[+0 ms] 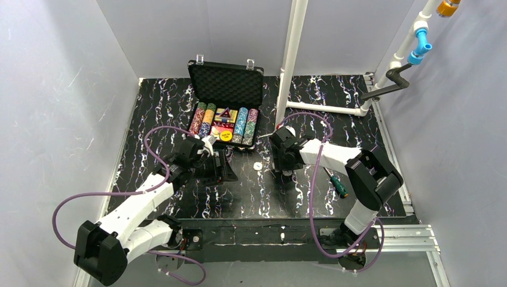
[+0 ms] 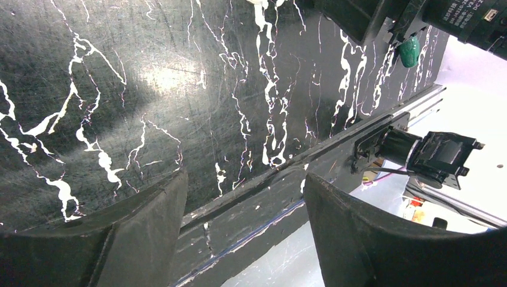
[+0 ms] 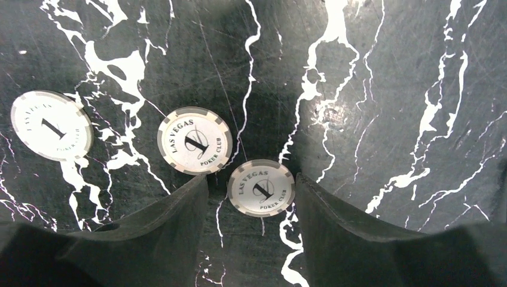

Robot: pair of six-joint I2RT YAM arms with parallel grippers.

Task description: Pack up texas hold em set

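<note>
The black foam-lined case [image 1: 227, 84] stands open at the back, with rows of multicoloured chips [image 1: 241, 124], a red triangle [image 1: 225, 113] and a yellow disc [image 1: 226, 136] inside. Three white "Las Vegas Poker Club" chips lie flat on the table in the right wrist view: one far left [image 3: 51, 125], one in the middle [image 3: 195, 140], one nearest [image 3: 261, 187]. My right gripper [image 3: 251, 186] is open and straddles the nearest chip, whose edge is close to the right finger [image 3: 341, 221]. From above only one white chip [image 1: 257, 165] shows, left of the right gripper [image 1: 281, 160]. My left gripper [image 2: 245, 185] is open and empty.
A green-handled screwdriver [image 1: 336, 182] lies right of the right gripper; its handle [image 2: 409, 51] shows in the left wrist view. A white pipe frame [image 1: 293, 54] rises right of the case. The left gripper [image 1: 220, 167] hovers in front of the case, its camera facing the table's front edge [image 2: 287, 179].
</note>
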